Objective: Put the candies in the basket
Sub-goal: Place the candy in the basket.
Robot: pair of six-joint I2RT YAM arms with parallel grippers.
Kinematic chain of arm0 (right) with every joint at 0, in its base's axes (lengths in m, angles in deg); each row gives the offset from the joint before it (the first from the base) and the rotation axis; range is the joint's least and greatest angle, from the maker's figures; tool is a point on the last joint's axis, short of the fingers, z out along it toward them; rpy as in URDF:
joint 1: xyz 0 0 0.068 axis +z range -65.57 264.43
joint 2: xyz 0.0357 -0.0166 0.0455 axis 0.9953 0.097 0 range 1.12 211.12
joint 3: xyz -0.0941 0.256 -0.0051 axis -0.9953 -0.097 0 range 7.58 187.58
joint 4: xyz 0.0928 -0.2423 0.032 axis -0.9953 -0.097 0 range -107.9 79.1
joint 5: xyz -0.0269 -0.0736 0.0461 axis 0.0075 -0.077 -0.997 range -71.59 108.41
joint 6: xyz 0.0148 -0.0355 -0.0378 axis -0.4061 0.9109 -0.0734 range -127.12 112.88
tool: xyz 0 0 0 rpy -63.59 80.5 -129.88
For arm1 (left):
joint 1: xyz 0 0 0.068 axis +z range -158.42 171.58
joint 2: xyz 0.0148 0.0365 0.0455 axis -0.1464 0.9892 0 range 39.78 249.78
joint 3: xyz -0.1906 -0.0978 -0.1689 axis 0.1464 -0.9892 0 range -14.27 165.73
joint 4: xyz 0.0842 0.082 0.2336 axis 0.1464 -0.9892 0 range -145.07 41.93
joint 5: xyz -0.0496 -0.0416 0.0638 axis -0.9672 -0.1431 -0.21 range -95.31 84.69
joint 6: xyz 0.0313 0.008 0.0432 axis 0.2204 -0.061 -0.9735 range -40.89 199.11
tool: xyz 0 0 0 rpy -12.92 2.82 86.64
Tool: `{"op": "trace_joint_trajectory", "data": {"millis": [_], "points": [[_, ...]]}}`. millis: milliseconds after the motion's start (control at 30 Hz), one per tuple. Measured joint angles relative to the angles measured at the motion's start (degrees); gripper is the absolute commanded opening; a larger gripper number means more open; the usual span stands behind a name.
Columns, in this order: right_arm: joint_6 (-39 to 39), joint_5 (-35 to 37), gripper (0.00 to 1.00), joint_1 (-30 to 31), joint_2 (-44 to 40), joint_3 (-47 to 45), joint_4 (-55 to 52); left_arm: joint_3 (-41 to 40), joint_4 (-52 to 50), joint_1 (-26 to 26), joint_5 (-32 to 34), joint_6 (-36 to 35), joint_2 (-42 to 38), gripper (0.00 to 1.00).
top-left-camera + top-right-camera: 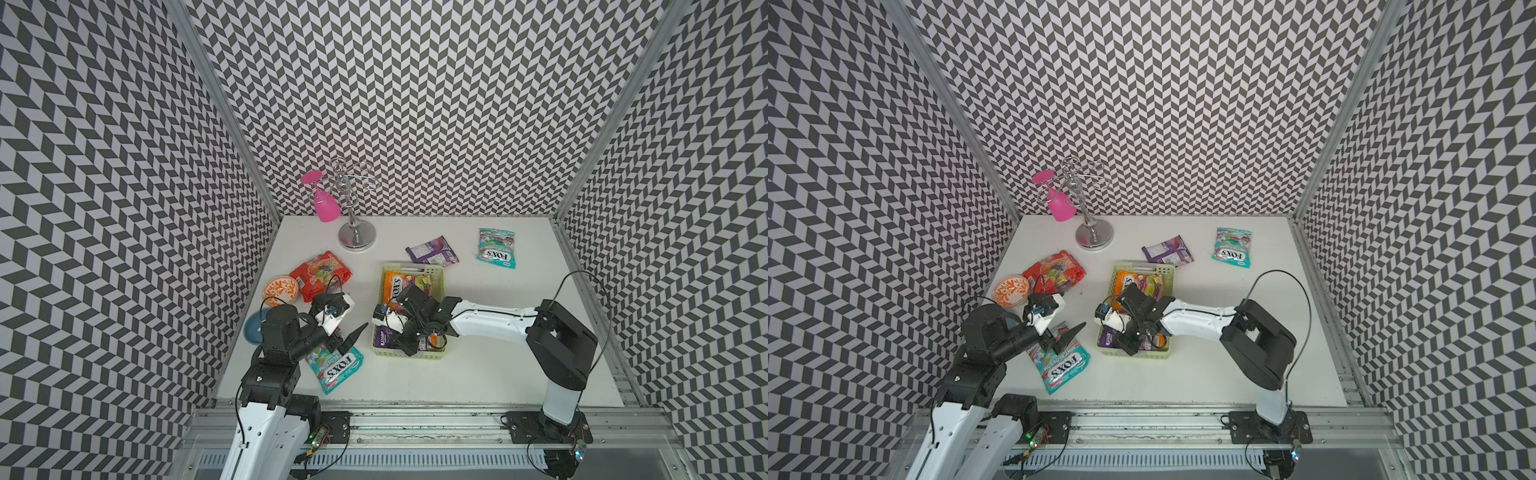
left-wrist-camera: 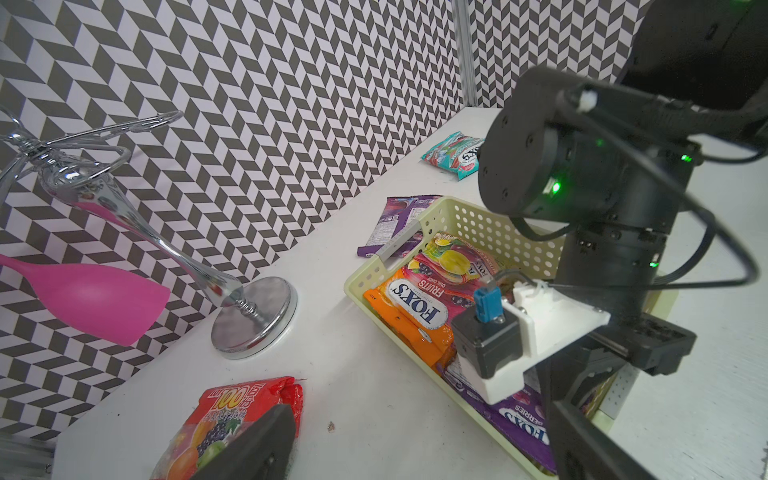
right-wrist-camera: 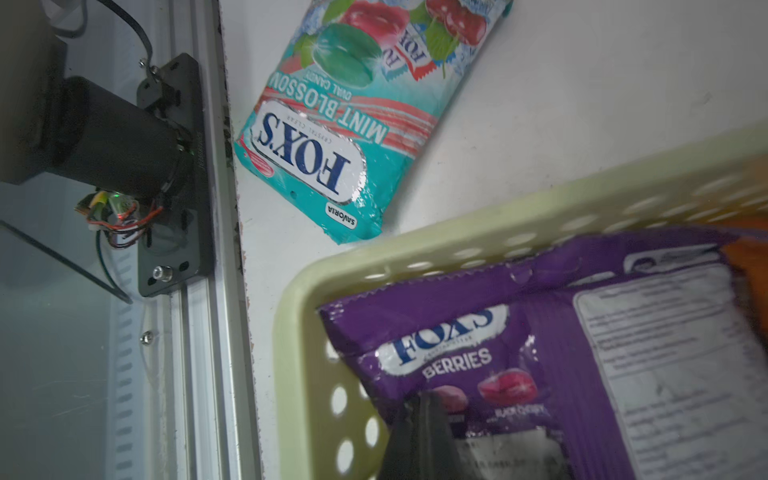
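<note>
The pale green basket [image 1: 415, 268] [image 2: 478, 228] stands mid-table with an orange candy bag [image 1: 405, 284] and a purple one [image 3: 478, 332] inside. My right gripper [image 1: 405, 347] [image 3: 422, 419] is shut and empty, its tips low over the purple bag at the basket's near end. My left gripper [image 1: 347, 338] [image 2: 415, 444] is wide open above the far end of a teal bag [image 1: 336, 365] lying left of the basket. A red bag [image 1: 320, 274] lies at the left, another purple bag [image 1: 432, 250] just behind the basket, and a second teal bag [image 1: 496, 248] at the back right.
An orange-and-white bowl [image 1: 280, 291] and a blue dish [image 1: 253, 328] sit along the left edge beside my left arm. A chrome glass stand [image 1: 355, 237] with a hanging pink glass [image 1: 324, 203] stands at the back left. Patterned walls close in three sides.
</note>
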Motion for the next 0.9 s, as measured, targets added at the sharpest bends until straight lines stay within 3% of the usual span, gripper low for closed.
{"op": "trace_joint_trajectory", "data": {"millis": [267,433,667,900], "points": [[-0.94,-0.04,0.00,-0.92,0.09,-0.28,1.09,0.00,0.04,0.00,0.46,0.61,0.00,0.99],[-1.33,-0.22,0.05,-4.63,-7.48,-0.15,-1.66,0.02,0.48,0.04,1.79,1.73,0.00,0.99],[-3.26,1.79,0.20,-11.93,-19.45,0.02,-1.64,0.09,0.92,0.15,4.31,2.86,0.70,0.99],[-6.05,7.08,0.38,-16.63,-27.36,-4.20,-0.68,4.87,-0.66,0.13,6.69,0.87,7.02,0.99]]}}
